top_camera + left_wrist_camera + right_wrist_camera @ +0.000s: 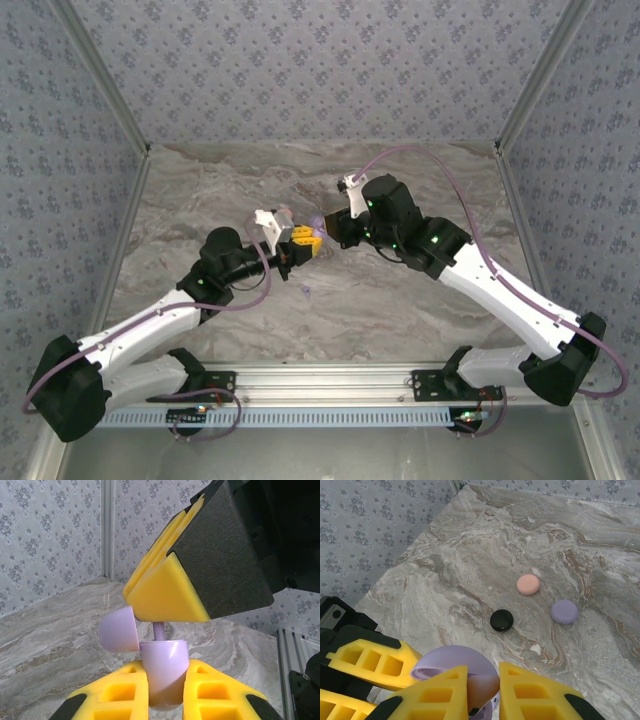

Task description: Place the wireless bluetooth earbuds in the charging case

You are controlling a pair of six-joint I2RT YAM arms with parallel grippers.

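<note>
Top: left tool [300, 243] and right tool [335, 230] sit tip to tip over the mid worktop [420, 170], with the lavender case [318, 222] between them.

Left wrist: left tool [162, 692] is closed on the case [162, 672], which stands upright between its yellow fingers [117, 695]. The lid [119, 629] is flipped open to the tool's left. Right tool [165, 612] sits just above, slightly open, pinching a lavender bud [160, 630]; the stem reaches down to the case mouth.

Right wrist: right tool [482, 680] grips the bud [487, 686], which is mostly hidden between its fingers. The lid [445, 661] is just ahead of the tips and the left tool [380, 682] is to the left. Further ahead on the worktop [470, 555] are a black disc [501, 620], a pink disc [528, 584] and a lavender disc [564, 611], lying apart.
</note>
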